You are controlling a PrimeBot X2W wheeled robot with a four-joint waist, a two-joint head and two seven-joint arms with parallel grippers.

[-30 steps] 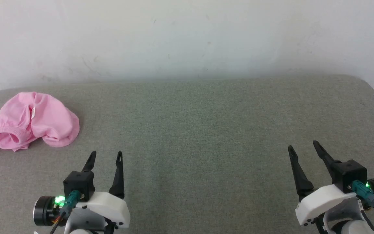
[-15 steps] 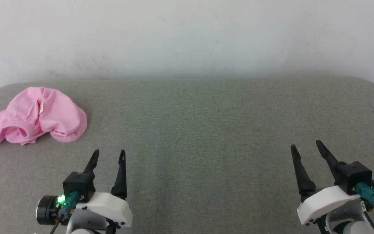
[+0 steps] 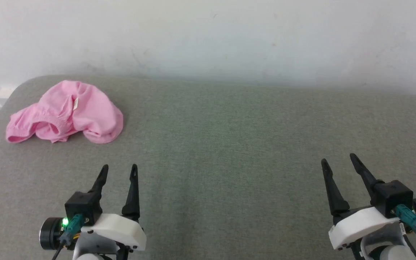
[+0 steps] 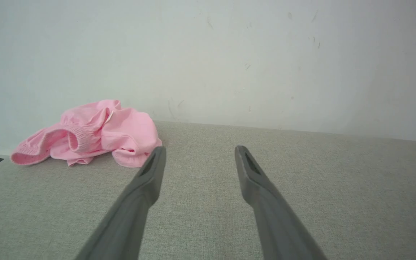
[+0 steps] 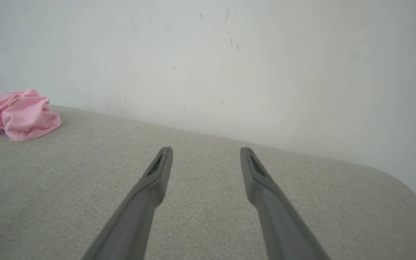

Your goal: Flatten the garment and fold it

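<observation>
Pink shorts (image 3: pixel 65 112) crumpled at the far left corner of the worktop (image 3: pixel 229 144), long side left to right, ahead-left of the left fingers (image 3: pixel 133 187), well apart from the right fingers (image 3: pixel 330 187); both pairs wide open, holding nothing.

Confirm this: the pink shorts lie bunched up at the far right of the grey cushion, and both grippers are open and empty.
One thing is wrong: the shorts lie bunched up at the far left of the grey cushion, not the right, as the head view shows. The rest holds: left gripper and right gripper are open and empty.
</observation>
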